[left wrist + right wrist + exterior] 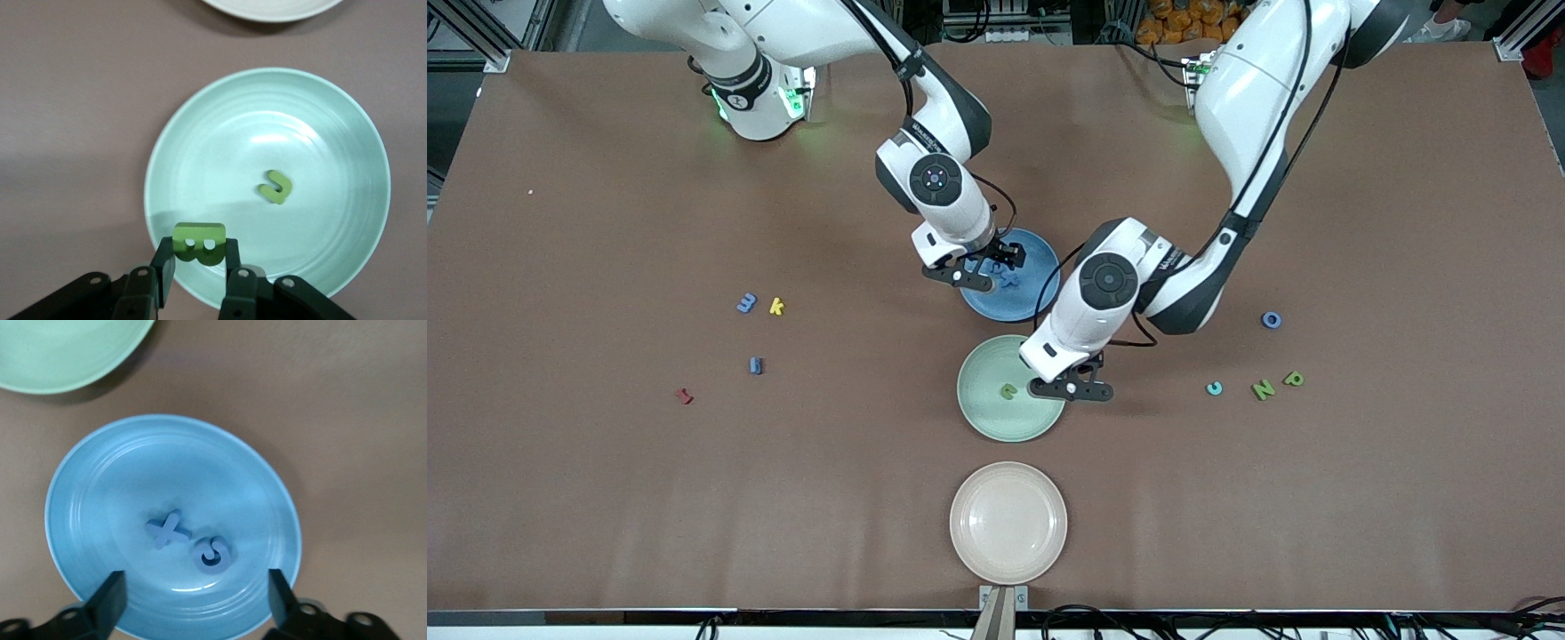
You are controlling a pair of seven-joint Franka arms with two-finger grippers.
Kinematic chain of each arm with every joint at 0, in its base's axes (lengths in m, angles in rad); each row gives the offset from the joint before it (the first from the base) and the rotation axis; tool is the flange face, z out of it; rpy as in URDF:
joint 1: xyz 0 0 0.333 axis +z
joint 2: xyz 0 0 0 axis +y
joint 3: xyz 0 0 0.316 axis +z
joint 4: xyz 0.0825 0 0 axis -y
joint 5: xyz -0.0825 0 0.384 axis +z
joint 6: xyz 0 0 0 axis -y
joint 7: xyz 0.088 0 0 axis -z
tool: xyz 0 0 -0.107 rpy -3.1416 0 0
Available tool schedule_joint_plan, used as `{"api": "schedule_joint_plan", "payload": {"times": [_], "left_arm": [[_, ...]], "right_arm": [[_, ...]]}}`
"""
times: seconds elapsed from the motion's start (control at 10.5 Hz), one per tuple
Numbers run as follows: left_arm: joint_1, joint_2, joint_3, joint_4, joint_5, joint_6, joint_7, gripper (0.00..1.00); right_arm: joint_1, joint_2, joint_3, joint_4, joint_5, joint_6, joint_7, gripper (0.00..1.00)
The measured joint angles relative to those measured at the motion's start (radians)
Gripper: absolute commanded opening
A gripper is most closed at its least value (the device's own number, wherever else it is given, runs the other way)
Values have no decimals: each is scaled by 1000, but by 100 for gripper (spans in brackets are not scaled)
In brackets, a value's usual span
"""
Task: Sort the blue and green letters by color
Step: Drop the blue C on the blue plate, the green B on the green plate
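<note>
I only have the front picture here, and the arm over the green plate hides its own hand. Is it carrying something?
Observer: Yes. The left gripper is shut on a green B, over the green plate.
Operator: Anything already on that plate?
Observer: One green letter lies on it.
Operator: And the blue plate?
Observer: A blue X and a round blue letter lie on the blue plate, under the open right gripper.

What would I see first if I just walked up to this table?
Two white robot arms meet over the plates mid-table. The left gripper pinches a green B over the green plate, where another green letter lies. The right gripper hangs open over the blue plate, which holds a blue X and a round blue letter.
</note>
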Motion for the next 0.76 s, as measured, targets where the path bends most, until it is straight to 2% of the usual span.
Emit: {"api": "schedule_joint_plan", "payload": {"times": [0.09,0.28,0.47,0.76], "left_arm": [[-12,14,1,2,0,15,-14,100],[-22,23,2,18,0,28,-18,100],[-22,22,5,38,0,28,-19,100],[5,5,17,52,0,9,-17,100]], "right_arm": [[-27,-11,12,1,-7,-27,-2,100],[-142,-54,84,-30,-54,-64,-4,100],[-262,-121,136,-109,-112,-77,-4,100],[-441,-183,149,-161,-150,-144,-40,100]]}}
